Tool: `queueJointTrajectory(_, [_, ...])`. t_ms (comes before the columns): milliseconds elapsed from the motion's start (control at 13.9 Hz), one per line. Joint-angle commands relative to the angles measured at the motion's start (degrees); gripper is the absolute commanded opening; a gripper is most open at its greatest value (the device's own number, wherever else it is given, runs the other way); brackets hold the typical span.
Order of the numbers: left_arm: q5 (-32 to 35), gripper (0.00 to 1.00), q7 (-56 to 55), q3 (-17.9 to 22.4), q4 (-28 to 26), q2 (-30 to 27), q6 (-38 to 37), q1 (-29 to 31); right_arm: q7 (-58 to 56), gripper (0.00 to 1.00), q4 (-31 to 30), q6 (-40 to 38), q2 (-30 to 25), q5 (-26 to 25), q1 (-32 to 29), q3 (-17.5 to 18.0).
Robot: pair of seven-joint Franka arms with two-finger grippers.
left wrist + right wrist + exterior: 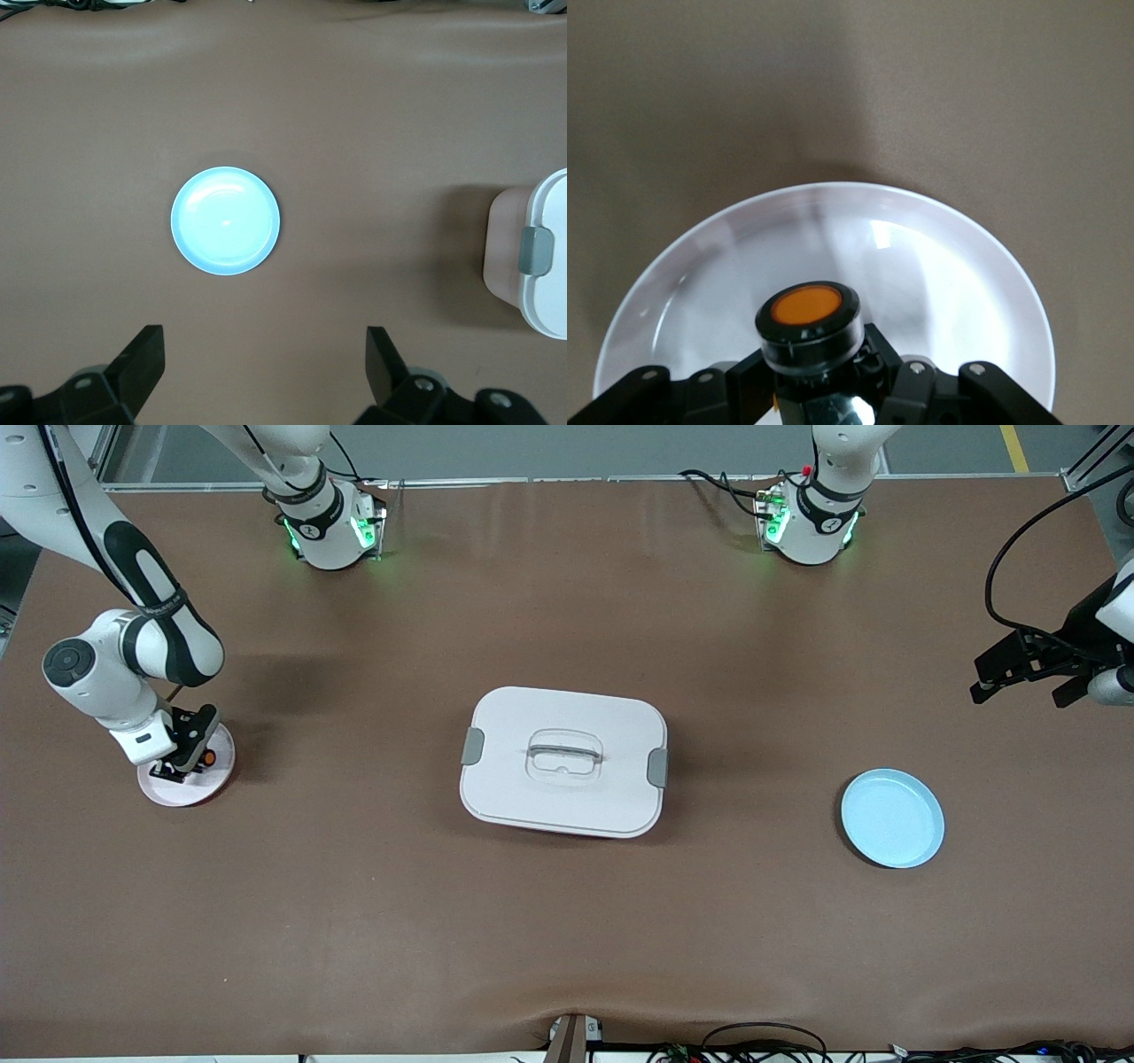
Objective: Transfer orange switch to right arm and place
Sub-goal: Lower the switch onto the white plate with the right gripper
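Over the white plate (pixel 190 786): right gripper (pixel 182 763), angled down, clamps the orange switch (pixel 808 326).
Left gripper (pixel 266 372): waiting aloft, fingers spread.

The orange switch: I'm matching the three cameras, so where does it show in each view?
Front view: orange switch in the right gripper, over the white plate.
Left wrist view: not in it.
Right wrist view: switch gripped above that plate.
Shared landmark: brown table.
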Motion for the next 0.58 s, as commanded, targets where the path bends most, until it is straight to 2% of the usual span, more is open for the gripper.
queueJointTrajectory(0, [1.5,1.00,0.0,-0.4,1.3,0.2,-1.5,0.0,-0.8,0.00,1.5,0.5,1.4,-1.9,-1.9,1.0])
queueJointTrajectory(288, [1.5,1.00,0.0,-0.4,1.2,0.3,-1.6,0.0,-0.7,0.00,2.2,0.0,1.4,-1.9,-1.4,1.0])
queueJointTrajectory(360, [1.5,1.00,0.0,-0.4,1.3,0.3,-1.6,0.0,0.1,0.04,2.5,-0.1,1.4,-1.8,-1.3,1.1])
queueJointTrajectory(432, [1.5,1.00,0.0,-0.4,1.3,0.2,-1.6,0.0,0.7,0.44,2.5,-0.1,1.4,-1.2,-1.4,1.1])
queueJointTrajectory(504, [1.5,1.00,0.0,-0.4,1.4,0.2,-1.6,-0.1,1.4,0.99,2.8,-0.2,1.4,-1.2,-1.6,1.2])
